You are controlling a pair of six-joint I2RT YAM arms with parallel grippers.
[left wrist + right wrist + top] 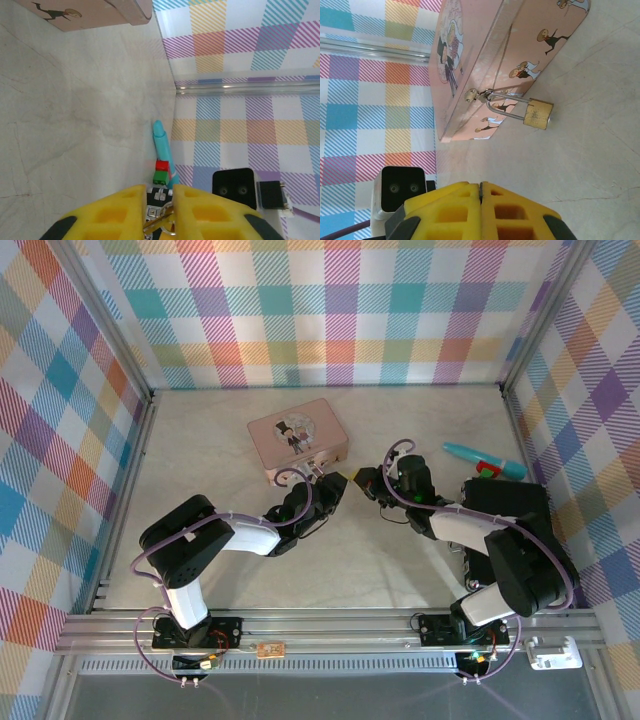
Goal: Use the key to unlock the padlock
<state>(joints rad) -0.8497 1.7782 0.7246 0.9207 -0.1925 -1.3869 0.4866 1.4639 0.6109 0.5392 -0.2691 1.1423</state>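
Since the padlock (537, 114) hangs by its shackle from the tin's (470, 55) clasp, it sits at the tin's near side, long axis running clasp-to-body, body pointing near. Your left claw (161, 192) is closing on a metal sliver, likely the key (159, 217), readied for insertion. Your right claw (481, 197) is pressed together.

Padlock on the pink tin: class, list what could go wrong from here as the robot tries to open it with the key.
1. The key is only a thin sliver pinched in the right gripper, being passed to the left; it could twist or slip on meeting the lock.
2. The padlock hangs unheld from the clasp of the pink tin. The right gripper is shut and apart from it, so the key's push may just swing it aside.
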